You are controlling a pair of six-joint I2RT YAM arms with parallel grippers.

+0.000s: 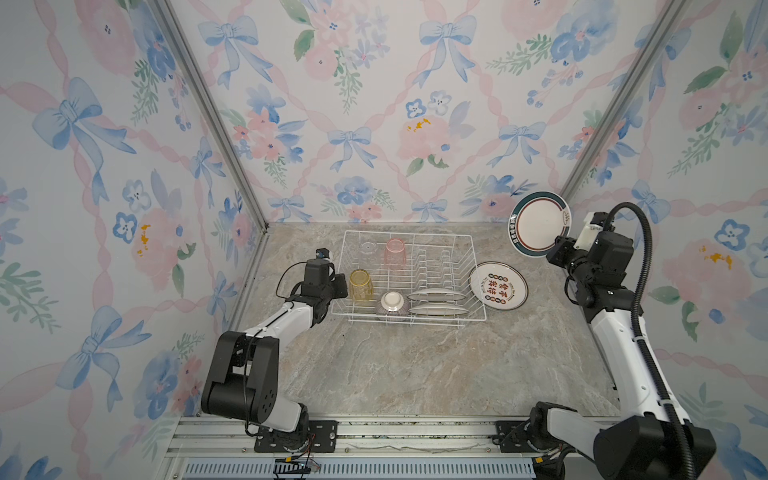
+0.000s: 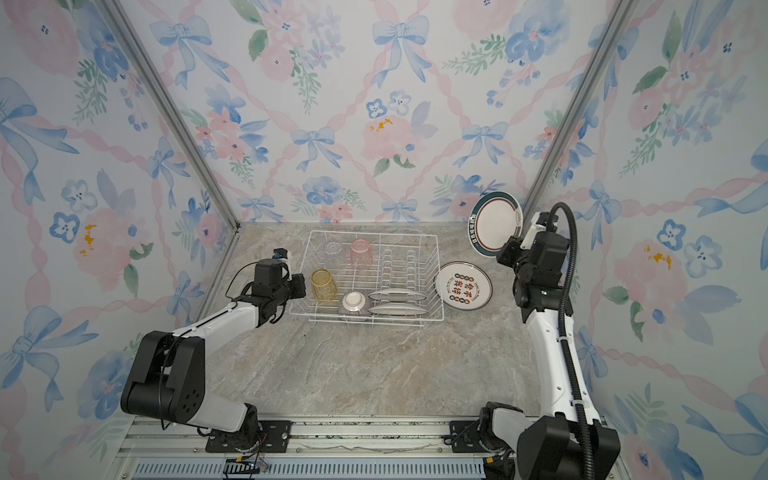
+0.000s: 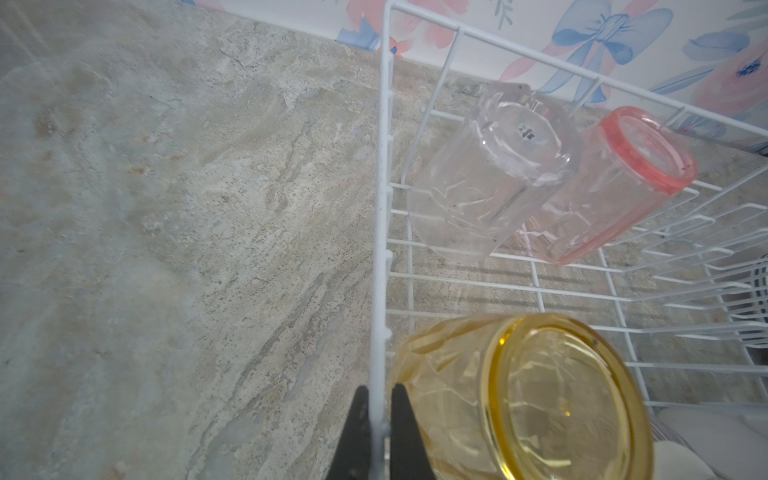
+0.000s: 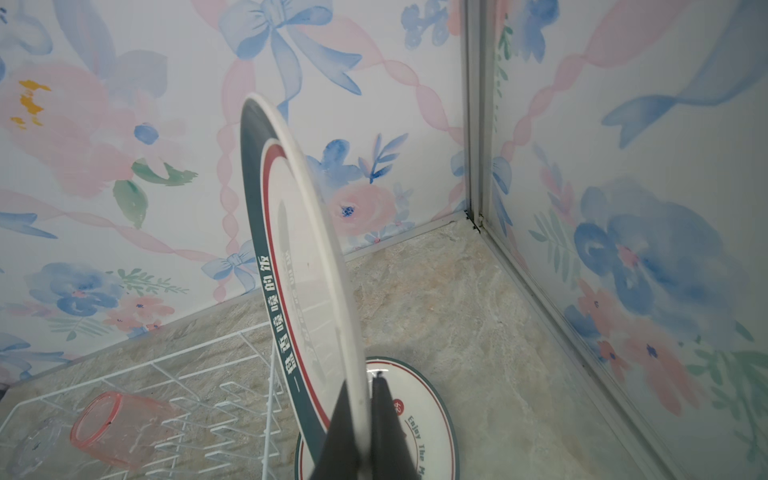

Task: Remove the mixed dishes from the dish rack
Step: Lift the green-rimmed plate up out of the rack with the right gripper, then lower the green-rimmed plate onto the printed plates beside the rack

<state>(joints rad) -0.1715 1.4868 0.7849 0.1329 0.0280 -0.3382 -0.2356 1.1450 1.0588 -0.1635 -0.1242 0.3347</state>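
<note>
- The held plate [image 1: 540, 222] is hanging on edge in the air. The right jaws are pinching its rim tightly, and it is already clear of the dish rack [image 1: 409, 232], out past the rack's end.
- Lower than those jaws and near them, a flat plate [image 1: 498, 286] is lying face up on the worktop [image 1: 415, 365], just beside the rack. I cannot tell whether it is a single plate or a stack.
- The plates are therefore looking partly done: at least one down and one in transit. The step in hand is probably laying the held plate onto the flat one.
- Two slotted plates [image 1: 435, 295] are standing in the prongs, well apart from the right jaws and waiting their turn.
- A small bowl [image 1: 392, 304] is sitting upturned beside them, on the side nearer the left jaws.
- The yellow tumbler [image 3: 540, 399] is standing upturned just inside the rim wire, right beside the left jaws.
- The clear tumbler [image 3: 494, 174] and the pink tumbler [image 3: 615, 187] are sitting side by side farther ahead of those jaws.
- The left jaws are pressing together on the rack's rim wire and pinching it, seemingly to steady the rack.
- Six dishes are remaining inside, so most of the unloading is looking undone, with every tumbler and the bowl untouched.
</note>
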